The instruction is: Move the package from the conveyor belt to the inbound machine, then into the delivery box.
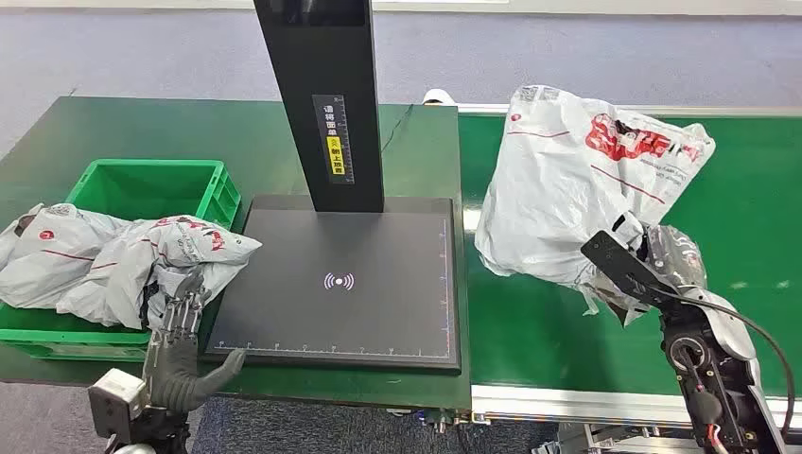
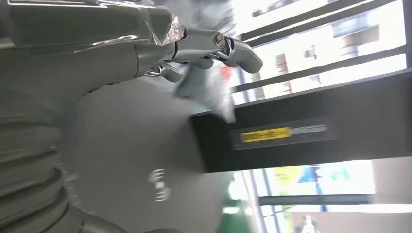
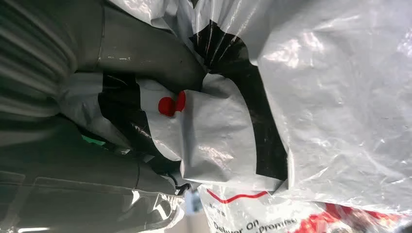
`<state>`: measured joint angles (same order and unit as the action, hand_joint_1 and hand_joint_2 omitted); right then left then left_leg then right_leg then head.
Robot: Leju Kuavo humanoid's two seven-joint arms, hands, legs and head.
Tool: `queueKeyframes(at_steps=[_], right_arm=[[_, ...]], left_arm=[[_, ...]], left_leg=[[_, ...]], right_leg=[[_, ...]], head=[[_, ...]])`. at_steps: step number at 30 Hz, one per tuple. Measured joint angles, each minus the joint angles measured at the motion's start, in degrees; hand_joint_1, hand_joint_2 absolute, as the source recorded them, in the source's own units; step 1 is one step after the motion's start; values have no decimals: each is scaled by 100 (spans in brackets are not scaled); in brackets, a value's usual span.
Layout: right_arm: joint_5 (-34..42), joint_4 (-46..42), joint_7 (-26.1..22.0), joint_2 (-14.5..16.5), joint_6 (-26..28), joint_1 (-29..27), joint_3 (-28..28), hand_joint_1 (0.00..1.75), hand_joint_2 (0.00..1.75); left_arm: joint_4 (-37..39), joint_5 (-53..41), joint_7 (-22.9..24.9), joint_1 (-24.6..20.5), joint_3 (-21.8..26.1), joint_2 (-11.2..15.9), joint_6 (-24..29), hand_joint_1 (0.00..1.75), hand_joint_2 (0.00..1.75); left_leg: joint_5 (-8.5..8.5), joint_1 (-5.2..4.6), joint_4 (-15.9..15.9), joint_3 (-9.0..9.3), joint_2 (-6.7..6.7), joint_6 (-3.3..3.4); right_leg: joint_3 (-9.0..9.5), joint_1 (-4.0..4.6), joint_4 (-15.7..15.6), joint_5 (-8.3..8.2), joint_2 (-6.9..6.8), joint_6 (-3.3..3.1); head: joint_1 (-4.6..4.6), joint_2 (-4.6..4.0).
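Observation:
A white plastic package [image 1: 567, 180] with red print stands lifted off the green conveyor belt [image 1: 747, 199], its lower edge crumpled in my right hand [image 1: 662, 260]. Up close, the right hand [image 3: 145, 58] grips a bunched fold of the package [image 3: 316, 97]. The inbound machine's black platform [image 1: 350, 284] with a white scan mark lies to the package's left, bare. My left hand [image 1: 178, 326] is at the platform's front left corner, fingers spread and pointing at the green delivery box [image 1: 151, 184], holding nothing. The left wrist view shows the left hand [image 2: 97, 58] above the platform [image 2: 136, 145].
The machine's black column [image 1: 322, 95] rises from the platform's far edge, with a yellow label; it also appears as the column [image 2: 291, 131]. Several white packages [image 1: 104, 260] are heaped in the box and spill over its near right rim. The green table ends just in front of the platform.

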<state>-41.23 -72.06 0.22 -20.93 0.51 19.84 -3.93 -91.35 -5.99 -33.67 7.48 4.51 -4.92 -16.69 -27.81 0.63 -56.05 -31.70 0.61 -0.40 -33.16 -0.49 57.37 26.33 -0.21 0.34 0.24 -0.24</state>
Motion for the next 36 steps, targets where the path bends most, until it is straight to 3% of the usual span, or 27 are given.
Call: queueKeyframes(at_steps=[5, 12, 18, 23, 31, 36], right_arm=[[1, -578, -316, 260, 45, -224, -10, 175, 175], [37, -989, -377, 421, 19, -396, -6, 175, 175], [472, -1069, -736, 584, -733, -452, -114, 175, 175], [1160, -1043, -1156, 637, -1398, -533, -510, 175, 175], [1496, -259, -1222, 684, -1734, 40, -1563, 175, 175], [1760, 70, -1254, 725, -1968, 265, -1904, 175, 175]], left_arm=[[-337, 12, -187, 38, -13, -64, 21, 0, 175], [-550, 11, -211, 60, -14, -98, 31, 0, 175], [-528, -30, -201, -84, -108, -98, -56, 0, 175], [-224, -56, -158, -394, -337, -88, -80, 0, 175], [206, 63, -99, -787, -619, -49, -8, 0, 175], [312, 115, -66, -862, -674, -25, 28, 0, 175]], left_leg=[[0, 0, 0, 0, 1, 0], [-1, -1, 0, 0, 0, 0], [0, 0, 0, 4, 0, 0], [0, 0, 1, 2, 1, -1], [1, 0, -1, 4, -2, -1], [1, 0, 0, 1, -3, -1]], right_leg=[[-1, 0, 0, 1, -1, 0], [0, -1, 0, 1, 1, 0], [0, 0, 0, 0, 0, -1], [0, 0, 0, 0, 0, -1], [1, 0, 0, -1, 3, 0], [-1, 0, 2, -1, 5, -1]], head=[[-1, 0], [1, 0], [-1, 0], [0, 0], [1, 0], [1, 0]])
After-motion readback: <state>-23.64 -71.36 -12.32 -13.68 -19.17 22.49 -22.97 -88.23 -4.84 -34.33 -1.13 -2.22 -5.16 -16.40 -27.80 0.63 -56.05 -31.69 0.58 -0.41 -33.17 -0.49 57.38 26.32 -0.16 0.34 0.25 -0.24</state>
